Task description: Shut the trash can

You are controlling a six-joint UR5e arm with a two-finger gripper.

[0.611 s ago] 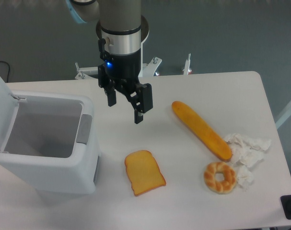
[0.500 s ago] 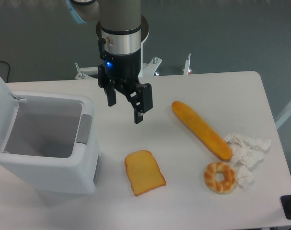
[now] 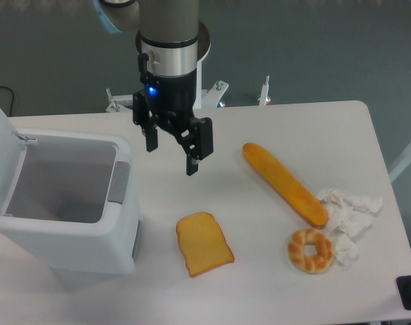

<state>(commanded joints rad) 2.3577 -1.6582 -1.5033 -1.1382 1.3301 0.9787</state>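
at the left edge of the desk (image 3: 273,257): the trash can (image 3: 70,233) stands with its mouth wide open, its inside looking bare as far as can be seen.
lid: the flat white lid (image 3: 1,152) is swung back and stands up at the far left, partly cut off by the frame; its hinge sits along the can's left rim.
latch: a grey tab (image 3: 119,183) lies on the right rim, facing the arm.
handling: rigid moulded plastic, likely light and smooth, so a pinch would tend to slip; the lid should swing freely on its hinge, and a push looks safer than a grip.
where to act: probably the lid's top edge or back face, nudged rightward and down until it meets the latch side; the can itself may slide if pushed hard.
claw: the claw (image 3: 170,150) hangs above the desk just right of the can, fingers pointing down and spread apart, nothing between them.
arm pose: wrist near vertical, body upright, well apart from the lid.
nearby: toast slice (image 3: 204,244), long bread roll (image 3: 284,183), bagel (image 3: 311,250), crumpled paper (image 3: 349,210).
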